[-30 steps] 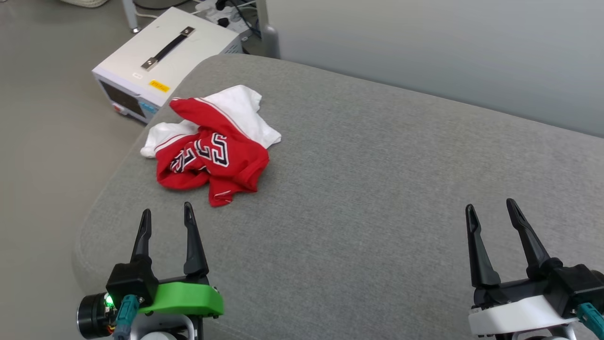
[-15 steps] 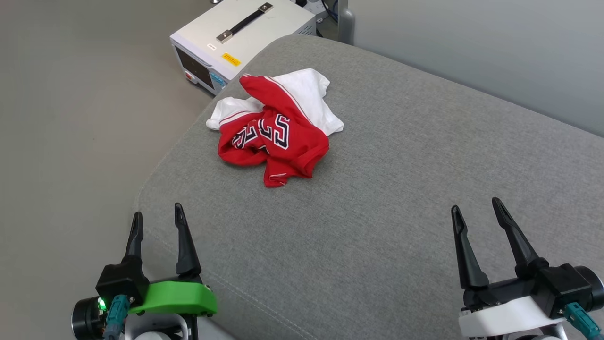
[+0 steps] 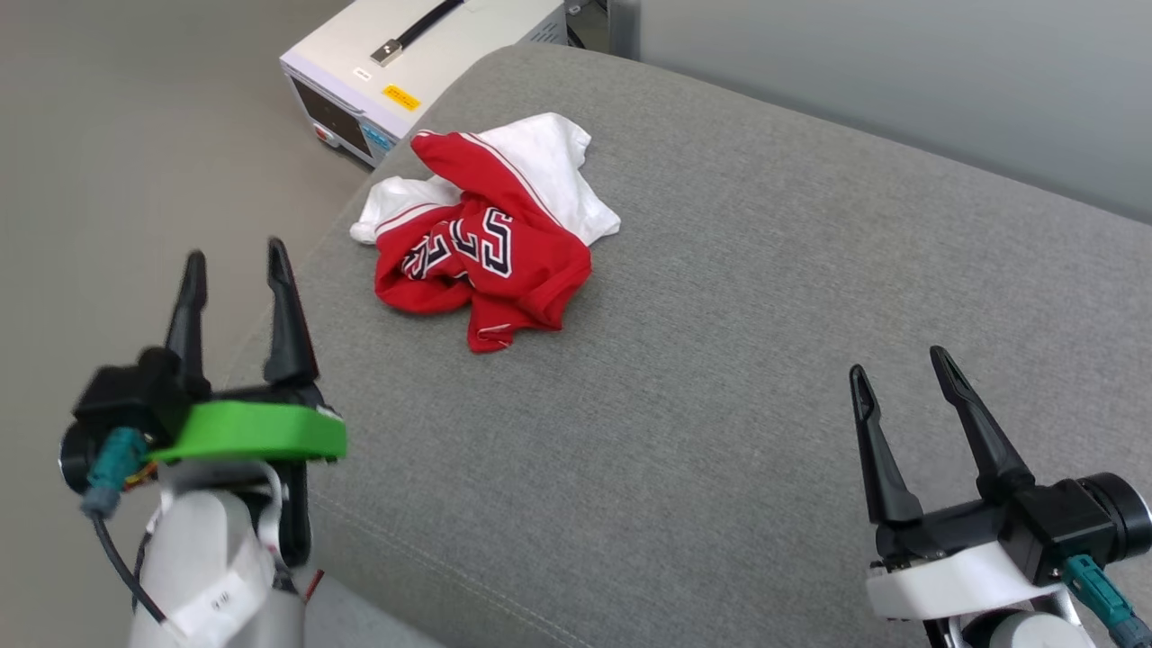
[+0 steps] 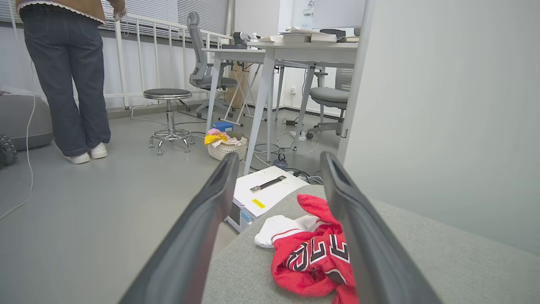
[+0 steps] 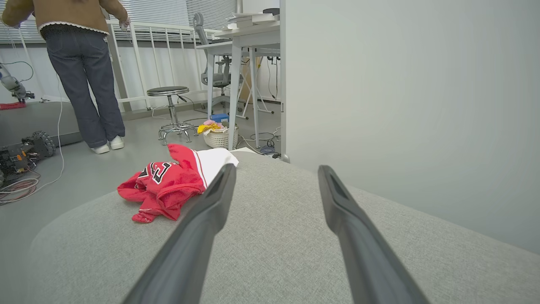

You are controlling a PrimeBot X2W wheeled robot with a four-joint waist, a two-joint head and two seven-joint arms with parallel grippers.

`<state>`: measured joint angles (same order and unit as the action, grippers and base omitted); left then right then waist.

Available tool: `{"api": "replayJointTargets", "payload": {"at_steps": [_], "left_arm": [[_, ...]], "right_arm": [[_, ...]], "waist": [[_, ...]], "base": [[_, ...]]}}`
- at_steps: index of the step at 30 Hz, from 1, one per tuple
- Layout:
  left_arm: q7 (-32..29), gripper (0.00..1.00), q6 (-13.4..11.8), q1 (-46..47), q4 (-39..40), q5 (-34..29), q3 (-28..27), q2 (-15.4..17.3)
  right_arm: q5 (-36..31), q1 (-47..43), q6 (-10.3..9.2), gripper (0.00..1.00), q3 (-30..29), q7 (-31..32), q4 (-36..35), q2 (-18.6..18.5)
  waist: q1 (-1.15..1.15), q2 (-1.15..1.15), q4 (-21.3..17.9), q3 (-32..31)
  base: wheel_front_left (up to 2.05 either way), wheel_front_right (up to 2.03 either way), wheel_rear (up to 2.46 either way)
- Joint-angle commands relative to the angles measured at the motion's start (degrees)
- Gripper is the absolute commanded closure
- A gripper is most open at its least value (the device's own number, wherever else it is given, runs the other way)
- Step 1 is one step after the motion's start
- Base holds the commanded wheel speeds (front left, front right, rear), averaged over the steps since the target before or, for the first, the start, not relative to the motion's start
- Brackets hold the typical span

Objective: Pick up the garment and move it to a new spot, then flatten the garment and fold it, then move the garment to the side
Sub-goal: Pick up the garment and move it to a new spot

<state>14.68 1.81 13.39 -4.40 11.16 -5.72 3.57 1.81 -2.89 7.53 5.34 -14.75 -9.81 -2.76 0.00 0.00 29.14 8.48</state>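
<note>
Grey cushion [image 3: 720, 315], garment [image 3: 486, 261] beyond left gripper [image 3: 234, 250]

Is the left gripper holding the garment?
No, the left gripper is open and apart from the crumpled garment on the grey cushion.

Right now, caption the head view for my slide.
Crumpled red-and-white jersey T-shirt on grey fabric cushion; left pincer and right pincer open, not touching it.
</note>
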Motion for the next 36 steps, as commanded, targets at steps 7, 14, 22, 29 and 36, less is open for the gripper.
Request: {"api": "replayJointTargets", "payload": {"at_steps": [7, 14, 22, 29, 36], "left_arm": [[0.3, 0.00, 5.0, 15.5, -9.5, 2.6, -4.4, 5.1], [-5.2, 0.00, 5.6, 28.8, -23.0, 9.7, 4.4, 14.1], [-28.0, 0.00, 5.7, 39.4, -28.5, 26.0, 20.0, 22.9], [-46.4, 0.00, 5.7, 45.3, -30.7, 35.1, 29.4, 27.5], [-55.9, 0.00, 5.7, 47.8, -32.4, 39.4, 37.1, 30.2]], "right_arm": [[-2.2, 4.4, -0.04, 0.00, 0.7, -0.2, -1.7, -0.4], [-2.7, 7.1, -0.04, 0.00, 0.3, -0.2, -3.1, -2.3], [-3.2, 9.5, -0.04, 0.00, 0.0, -0.2, -5.0, -3.9], [-3.5, 11.3, -0.04, 0.00, -0.1, -0.2, -6.0, -5.3], [-3.5, 13.7, -0.04, 0.00, 0.1, -0.2, -6.6, -6.1]], "waist": [[0.00, 0.00, -6.4, 6.3], [0.00, 0.00, -9.2, 11.5], [0.00, 0.00, -10.6, 16.2], [0.00, 0.00, -11.6, 19.6], [0.00, 0.00, -13.4, 23.4]], "base": [[0.00, 0.00, 0.00], [0.00, 0.00, 0.00], [0.00, 0.00, 0.00], [0.00, 0.00, 0.00], [0.00, 0.00, 0.00]]}}
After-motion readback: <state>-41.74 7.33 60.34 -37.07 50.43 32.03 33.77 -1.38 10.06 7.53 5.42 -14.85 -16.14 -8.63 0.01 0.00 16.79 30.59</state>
